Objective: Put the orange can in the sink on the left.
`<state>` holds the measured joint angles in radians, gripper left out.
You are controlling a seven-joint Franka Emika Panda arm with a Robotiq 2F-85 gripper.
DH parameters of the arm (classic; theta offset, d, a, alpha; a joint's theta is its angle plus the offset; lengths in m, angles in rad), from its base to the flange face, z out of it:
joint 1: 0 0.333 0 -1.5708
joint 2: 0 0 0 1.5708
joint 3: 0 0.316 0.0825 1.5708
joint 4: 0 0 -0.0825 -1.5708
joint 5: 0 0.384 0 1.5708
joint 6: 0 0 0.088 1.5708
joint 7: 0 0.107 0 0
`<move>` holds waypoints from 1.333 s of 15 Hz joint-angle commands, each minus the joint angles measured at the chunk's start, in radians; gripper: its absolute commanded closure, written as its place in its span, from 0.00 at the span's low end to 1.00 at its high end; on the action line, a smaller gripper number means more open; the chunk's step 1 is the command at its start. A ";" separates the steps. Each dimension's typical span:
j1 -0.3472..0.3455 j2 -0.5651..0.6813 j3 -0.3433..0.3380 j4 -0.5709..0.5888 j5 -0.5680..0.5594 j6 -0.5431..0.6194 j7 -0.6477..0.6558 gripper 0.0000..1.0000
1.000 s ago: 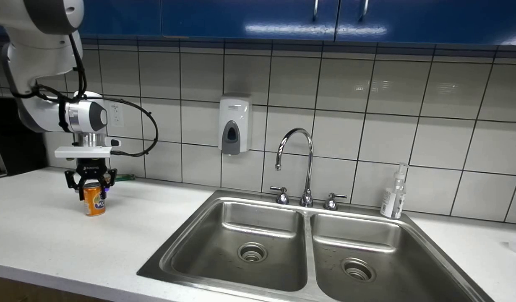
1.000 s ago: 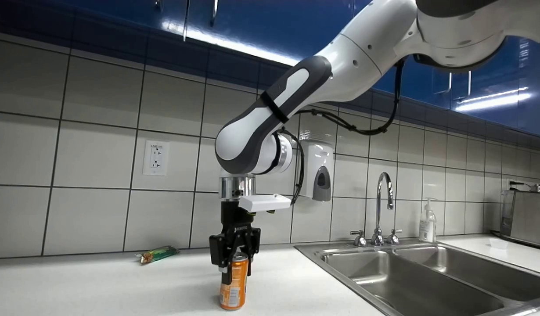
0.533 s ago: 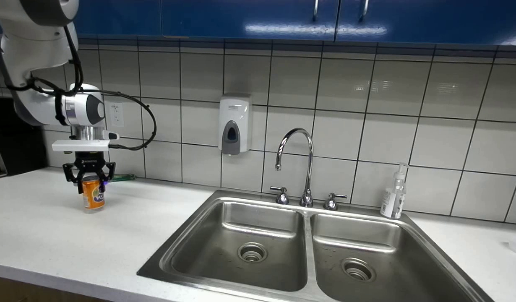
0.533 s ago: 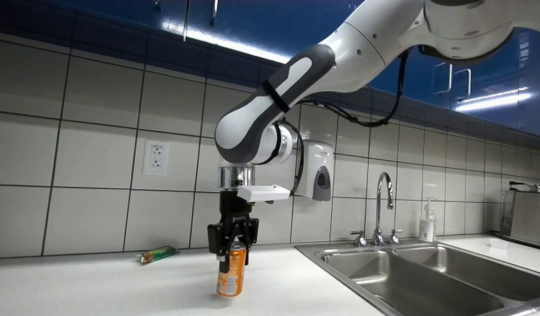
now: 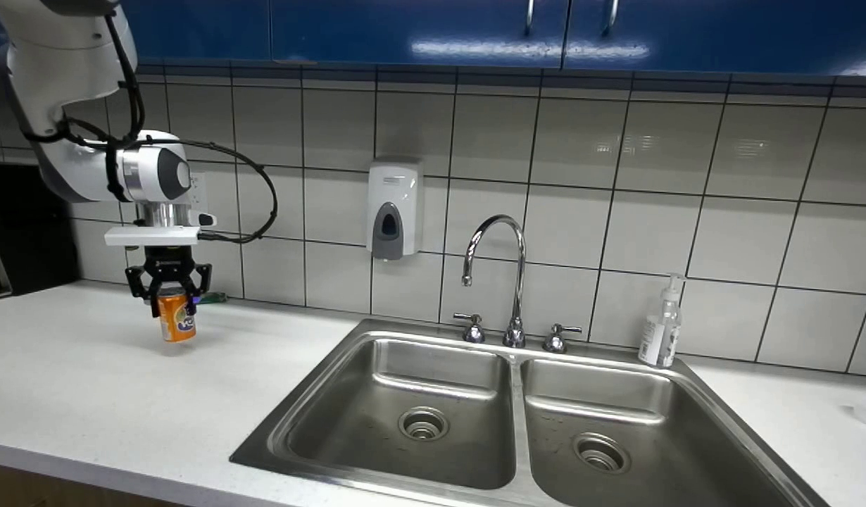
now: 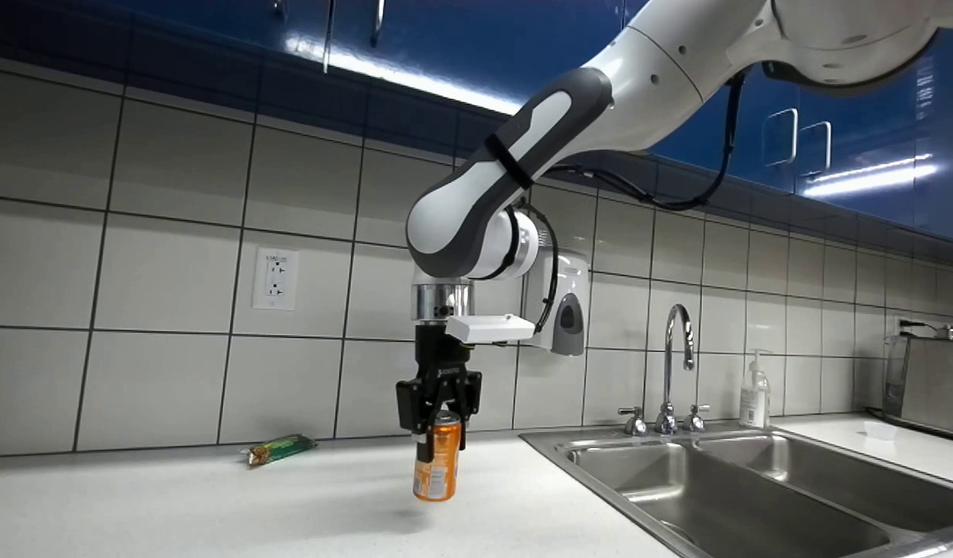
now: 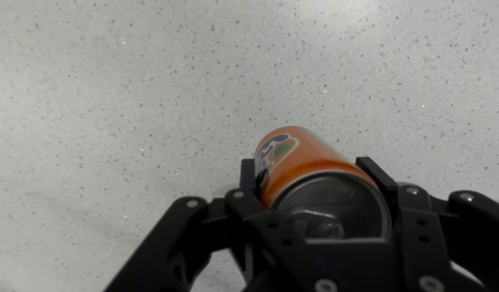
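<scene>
By the tiled wall [image 5: 341, 204], farther back than the orange can [image 6: 438, 471], you have a green wrapper [image 6: 281, 449] lying on the white counter [image 5: 193, 408]. A soap dispenser [image 5: 393, 208] hangs on the wall between the can and the faucet [image 5: 520, 282], which stands at the back of the sink rim [image 5: 301, 396] with its spout curving out and a handle [image 5: 473, 332] on each side. A pump bottle [image 5: 660, 334] stands at the rim's back corner, and blue cabinets [image 5: 419, 32] run overhead.

Your arm [image 6: 577, 108] slopes down, its end pointing straight at the counter, its black cable [image 5: 261, 170] looping out on the sink side. Your gripper [image 5: 173, 307] hangs fingers down and pinches the can near its top, one finger against each side. The can is close to upright, its base off the counter.

From under the can, a broad stretch of counter runs to the rim. The left basin [image 5: 348, 436] opens just past that edge, then the divider [image 5: 519, 408], with the right basin [image 5: 672, 451] beyond. The counter's front edge [image 5: 123, 481] lies well apart from the can.
</scene>
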<state>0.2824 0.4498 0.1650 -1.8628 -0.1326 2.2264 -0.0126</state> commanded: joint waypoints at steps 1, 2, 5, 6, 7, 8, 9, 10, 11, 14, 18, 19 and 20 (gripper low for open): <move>-0.024 -0.084 -0.010 -0.082 0.004 0.023 0.022 0.62; -0.031 -0.096 -0.014 -0.096 0.007 0.028 0.023 0.62; -0.053 -0.129 -0.025 -0.136 0.016 0.041 0.024 0.62; -0.063 -0.141 -0.028 -0.152 0.021 0.047 0.021 0.62; -0.071 -0.152 -0.032 -0.165 0.027 0.051 0.020 0.62; -0.081 -0.166 -0.035 -0.184 0.034 0.059 0.017 0.62; -0.091 -0.177 -0.039 -0.198 0.040 0.064 0.016 0.62; -0.102 -0.191 -0.044 -0.216 0.046 0.074 0.014 0.62; -0.112 -0.204 -0.048 -0.232 0.052 0.079 0.011 0.62; -0.149 -0.246 -0.066 -0.283 0.071 0.096 -0.006 0.62; -0.195 -0.300 -0.093 -0.345 0.089 0.113 -0.030 0.62; -0.207 -0.315 -0.101 -0.359 0.093 0.117 -0.037 0.62; -0.218 -0.328 -0.109 -0.373 0.092 0.120 -0.041 0.62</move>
<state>0.1006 0.2063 0.0668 -2.1603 -0.0638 2.3198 -0.0177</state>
